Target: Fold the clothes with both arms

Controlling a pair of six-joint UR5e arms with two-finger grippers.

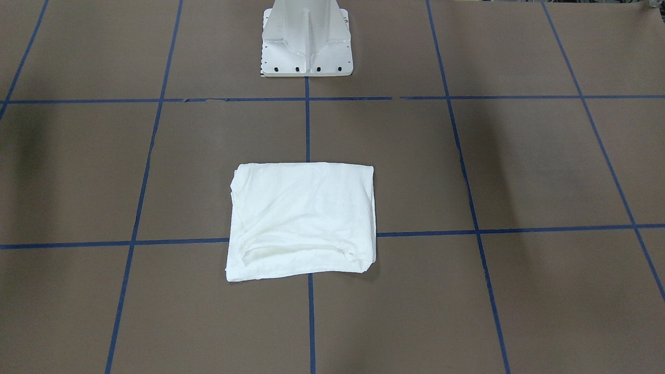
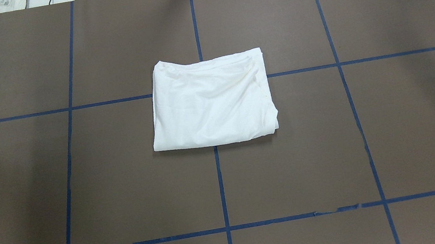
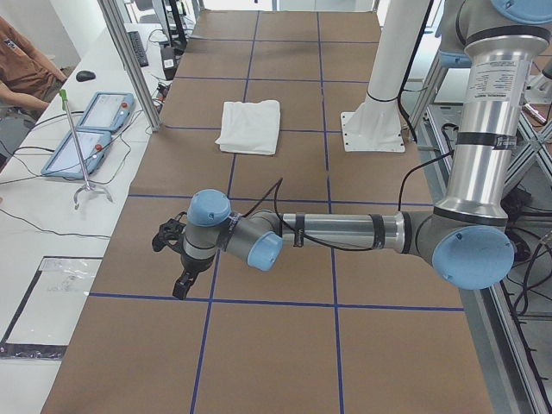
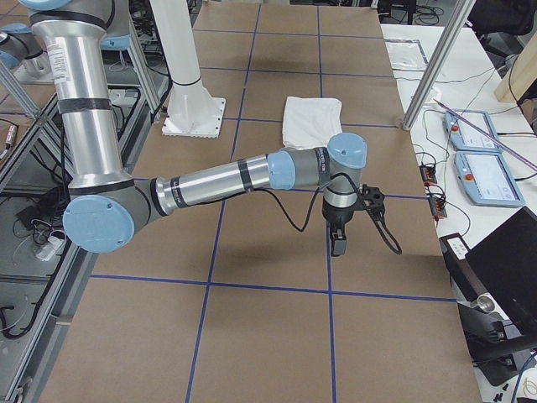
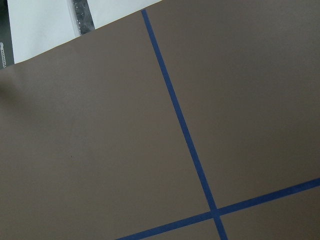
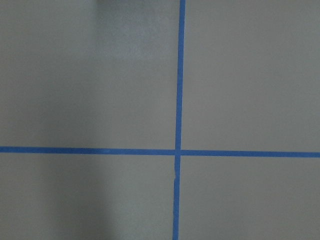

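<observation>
The clothes (image 2: 210, 102) are a white shirt folded into a neat rectangle, lying flat at the middle of the brown table over a blue tape line; they also show as the clothes (image 1: 303, 221), the clothes (image 3: 250, 126) and the clothes (image 4: 311, 120). Neither arm appears in the overhead or front views. My left gripper (image 3: 183, 285) hangs low over the table far off to the shirt's side, and I cannot tell whether it is open or shut. My right gripper (image 4: 338, 243) hangs likewise at the opposite side, state also unclear. The right wrist view shows only bare table and tape; the left also shows the table's edge and the white surface beyond.
The white pedestal base (image 1: 306, 41) stands behind the shirt. Blue tape lines (image 2: 220, 183) grid the brown table. A side bench holds two teach pendants (image 3: 90, 129), cables and a metal stand; a seated person (image 3: 26, 65) is at its far end.
</observation>
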